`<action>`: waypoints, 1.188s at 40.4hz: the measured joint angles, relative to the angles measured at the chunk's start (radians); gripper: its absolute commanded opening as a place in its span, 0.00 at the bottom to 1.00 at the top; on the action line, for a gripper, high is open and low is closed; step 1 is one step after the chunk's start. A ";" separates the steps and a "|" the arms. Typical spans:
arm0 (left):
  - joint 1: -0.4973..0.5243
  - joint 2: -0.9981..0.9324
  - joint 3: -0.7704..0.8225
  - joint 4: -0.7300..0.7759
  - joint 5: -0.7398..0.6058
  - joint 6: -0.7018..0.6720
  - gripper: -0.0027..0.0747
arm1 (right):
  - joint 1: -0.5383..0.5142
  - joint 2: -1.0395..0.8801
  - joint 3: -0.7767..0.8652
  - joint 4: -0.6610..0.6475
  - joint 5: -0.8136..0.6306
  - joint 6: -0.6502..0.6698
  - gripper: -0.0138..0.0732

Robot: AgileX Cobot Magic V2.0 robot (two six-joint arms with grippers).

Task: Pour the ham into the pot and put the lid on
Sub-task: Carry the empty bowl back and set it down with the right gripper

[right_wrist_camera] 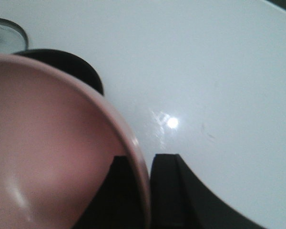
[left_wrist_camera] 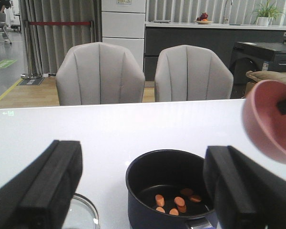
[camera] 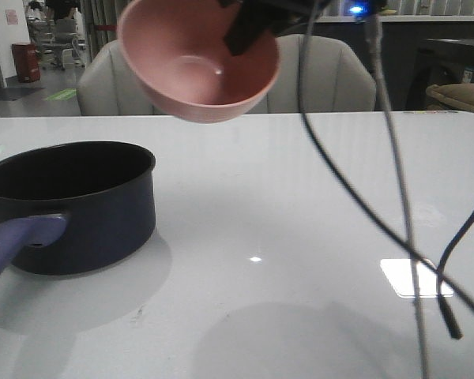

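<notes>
At the left of the front view the pot [camera: 79, 207] stands upright on the glossy white table [camera: 300, 237], a round, dark navy saucepan with a matte black inside. Its long blue-purple handle [camera: 16, 241] runs out toward the lower left corner of the frame.

In the left wrist view the left arm's fingers [left_wrist_camera: 43, 191], two blocky black foam-like pads, stand wide apart with nothing between them. The pot [left_wrist_camera: 169, 188] sits between and beyond them, and the ham [left_wrist_camera: 176, 202], a handful of small orange-pink pieces, lies scattered on the pot's black floor. At the bottom left of that view, just beside the pot, the lid [left_wrist_camera: 83, 214] lies on the table, showing only a rounded edge of clear glass with a shiny rim.

Toward the upper middle of the front view a smooth pink bowl [camera: 197, 59] hangs above the table, well apart from the pot, tipped so its open mouth faces the camera and upward; nothing is inside. The right arm's black fingers [right_wrist_camera: 164, 191] are clamped on the bowl's rim, one inside and one outside.

Dark cables [camera: 395, 213] trail down the right side of the front view.
</notes>
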 measured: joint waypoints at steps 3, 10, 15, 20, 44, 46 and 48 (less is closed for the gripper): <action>0.000 0.000 0.000 0.000 0.000 0.000 0.76 | -0.070 -0.001 0.000 -0.018 0.039 0.048 0.31; 0.000 0.000 0.000 0.000 0.000 0.000 0.76 | -0.194 0.006 0.017 -0.130 0.104 0.213 0.31; 0.000 0.000 0.000 0.000 0.000 0.000 0.76 | -0.249 0.038 0.028 -0.218 0.162 0.304 0.31; 0.000 0.000 0.000 0.000 0.000 0.000 0.76 | -0.270 0.089 0.030 -0.259 0.226 0.332 0.31; 0.000 0.000 0.000 0.000 0.000 0.000 0.76 | -0.275 0.243 0.030 -0.268 0.242 0.406 0.61; 0.000 0.000 0.000 0.000 0.000 0.000 0.76 | -0.275 0.243 0.030 -0.268 0.242 0.406 0.63; 0.000 0.000 0.000 0.000 0.000 0.000 0.76 | -0.275 0.243 0.030 -0.268 0.242 0.406 0.63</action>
